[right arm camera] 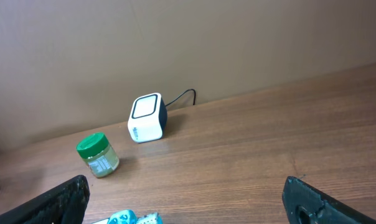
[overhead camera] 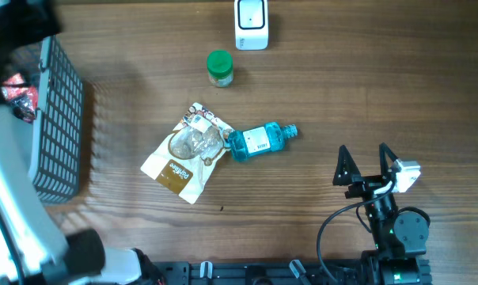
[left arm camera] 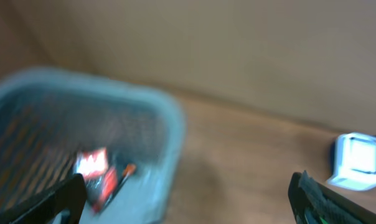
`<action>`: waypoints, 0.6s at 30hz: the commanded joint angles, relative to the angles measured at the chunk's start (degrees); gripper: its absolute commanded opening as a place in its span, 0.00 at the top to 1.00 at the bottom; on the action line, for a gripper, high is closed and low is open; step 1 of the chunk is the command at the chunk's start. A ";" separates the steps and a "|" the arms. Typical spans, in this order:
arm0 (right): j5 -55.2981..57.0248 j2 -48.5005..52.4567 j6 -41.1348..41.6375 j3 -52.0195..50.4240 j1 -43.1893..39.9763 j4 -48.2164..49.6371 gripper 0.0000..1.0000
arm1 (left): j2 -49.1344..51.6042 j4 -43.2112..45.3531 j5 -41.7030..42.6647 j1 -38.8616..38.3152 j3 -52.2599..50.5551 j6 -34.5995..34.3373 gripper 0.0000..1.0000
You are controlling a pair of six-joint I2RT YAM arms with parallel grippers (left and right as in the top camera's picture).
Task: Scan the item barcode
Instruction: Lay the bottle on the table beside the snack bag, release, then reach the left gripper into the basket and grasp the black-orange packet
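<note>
- The wooden counter (overhead camera: 342, 95) fills the overhead view.
- A grey mesh basket (overhead camera: 61, 127) stands along the left edge of the frame. In the left wrist view its rim (left arm camera: 169, 118) is blurred and fills the left half.
- The left arm (overhead camera: 9, 198) is a white blur up the left side, reaching over the basket.
- The left fingers (left arm camera: 57, 202) sit at the lower corners of the wrist view. They are spread wide with nothing between them, above the basket's far end.
- The right arm (overhead camera: 393, 229) is at the lower right of the overhead frame.
- The right fingers (overhead camera: 343, 162) point toward the top of the frame. They are wide apart and empty over bare counter, well clear of every item. They also show in the right wrist view (right arm camera: 57, 199).
- A white and brown pouch (overhead camera: 180, 162) lies flat at centre-left, with something clear and crumpled at its upper end.
- A blue bottle (overhead camera: 259, 141) lies on its side at centre with its cap to the right and its base touching the pouch. A sliver of it shows at the bottom edge of the right wrist view (right arm camera: 122, 218).
- The white scanner (overhead camera: 251, 24) stands at the top centre, against the back edge. It also shows in both wrist views (right arm camera: 145, 118) (left arm camera: 359, 160).
- A green-lidded jar (overhead camera: 219, 68) stands upright just below and left of the scanner (right arm camera: 98, 155).
- A red packet (overhead camera: 17, 95) lies inside the basket (left arm camera: 94, 171).
</note>
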 commanded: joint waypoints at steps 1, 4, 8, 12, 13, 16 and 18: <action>0.76 -0.46 -0.94 -0.04 0.15 0.13 0.00 | 6.51 -3.45 19.96 13.07 -1.09 10.08 0.00; 0.76 -0.46 -0.96 -0.04 0.15 0.13 0.00 | 12.90 -4.76 21.27 17.68 -1.09 16.85 0.00; 0.74 -0.46 -0.98 -0.04 0.15 0.13 0.00 | 20.33 -4.72 21.27 17.97 -1.09 24.02 0.00; 0.76 -0.46 -0.96 -0.04 0.15 0.13 0.00 | 29.00 -4.02 19.02 16.83 -1.09 33.62 0.00; 0.76 -0.46 -0.96 -0.04 0.15 0.13 0.00 | 30.45 -3.17 17.20 16.83 -1.09 33.86 0.00; 0.76 -0.46 -0.96 -0.04 0.15 0.13 0.00 | 34.27 0.15 8.72 16.83 -1.09 35.76 0.00; 0.76 -0.46 -0.96 -0.04 0.15 0.13 0.00 | 35.87 1.07 4.68 16.83 -1.09 39.39 0.00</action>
